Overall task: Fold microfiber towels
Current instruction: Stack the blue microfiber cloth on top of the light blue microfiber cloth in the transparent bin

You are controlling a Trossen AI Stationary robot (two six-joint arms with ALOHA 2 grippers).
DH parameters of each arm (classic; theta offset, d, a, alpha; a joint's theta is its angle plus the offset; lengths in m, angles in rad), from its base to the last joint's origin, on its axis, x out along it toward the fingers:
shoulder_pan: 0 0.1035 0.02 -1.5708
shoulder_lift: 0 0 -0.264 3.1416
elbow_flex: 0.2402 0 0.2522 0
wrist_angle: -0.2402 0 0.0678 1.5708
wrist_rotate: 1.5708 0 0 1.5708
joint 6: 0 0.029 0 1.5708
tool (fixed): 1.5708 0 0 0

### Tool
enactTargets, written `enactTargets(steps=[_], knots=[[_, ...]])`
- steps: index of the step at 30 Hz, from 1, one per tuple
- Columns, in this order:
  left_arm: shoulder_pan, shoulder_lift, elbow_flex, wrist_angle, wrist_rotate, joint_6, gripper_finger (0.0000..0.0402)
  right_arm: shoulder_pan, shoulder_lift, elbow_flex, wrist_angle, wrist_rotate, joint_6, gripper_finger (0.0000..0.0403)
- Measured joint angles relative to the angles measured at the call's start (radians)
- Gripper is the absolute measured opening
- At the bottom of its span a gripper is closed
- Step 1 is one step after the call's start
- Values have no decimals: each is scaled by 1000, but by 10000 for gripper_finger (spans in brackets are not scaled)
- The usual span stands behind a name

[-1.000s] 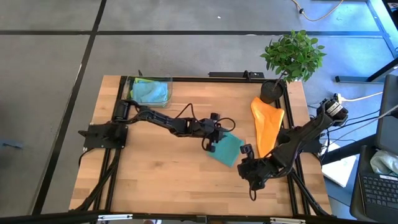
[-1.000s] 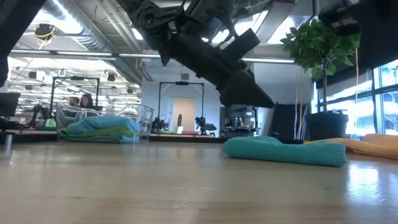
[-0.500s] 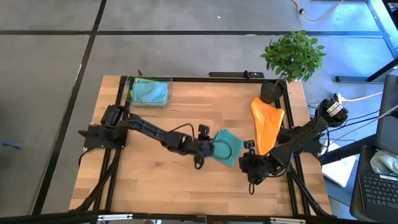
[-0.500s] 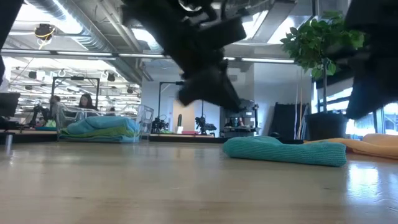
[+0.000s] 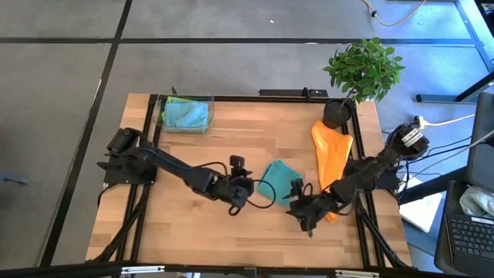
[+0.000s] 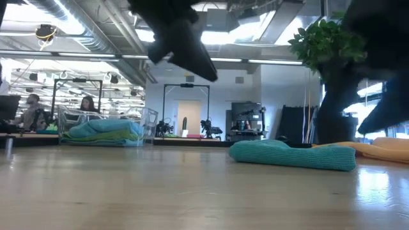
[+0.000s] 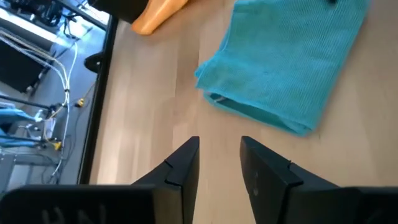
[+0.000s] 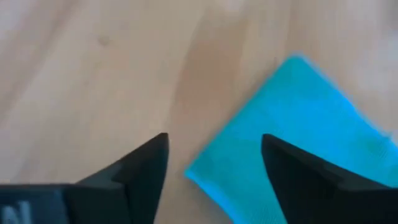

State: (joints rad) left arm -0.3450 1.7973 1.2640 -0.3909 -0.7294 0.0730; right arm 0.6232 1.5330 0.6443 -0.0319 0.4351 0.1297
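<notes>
The teal towel (image 5: 276,181) is lying folded on the table (image 5: 185,232), between the two grippers and touching neither: the left gripper (image 5: 245,188) is hanging just beside its one edge with fingers (image 7: 184,165) a narrow gap apart and pinching nothing, and the right gripper (image 5: 297,202) is hovering just off its opposite corner with fingers (image 8: 144,163) spread wide and empty. The orange towel (image 5: 330,154) is lying crumpled beyond the right gripper, beside the plant (image 5: 361,73). The blue and green towels (image 5: 185,113) are sitting stacked in a clear bin (image 5: 211,108), well apart from the left gripper at the table's far corner.
</notes>
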Motion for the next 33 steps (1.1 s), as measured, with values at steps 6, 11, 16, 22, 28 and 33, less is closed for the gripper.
enactTargets(steps=[6, 11, 16, 22, 28, 33], knots=[[-47, -18, 0, -23, -57, -38, 108, -68, 122, 13, 23, -29, 78, 279], [-60, -18, 0, -30, -73, -38, 108, -89, 157, 30, 17, -17, 113, 279], [-59, -18, 0, 9, -36, -37, 108, -92, 151, 30, 10, -19, 132, 257], [-19, 16, 0, 201, 303, 57, 108, -94, 147, 29, 7, -47, 126, 222], [1, 142, -1, 327, 351, 314, 116, -92, 76, 67, -71, 36, 49, 212], [25, 166, -2, 326, 339, 381, 152, -83, -11, 110, -154, 51, 37, 211]])
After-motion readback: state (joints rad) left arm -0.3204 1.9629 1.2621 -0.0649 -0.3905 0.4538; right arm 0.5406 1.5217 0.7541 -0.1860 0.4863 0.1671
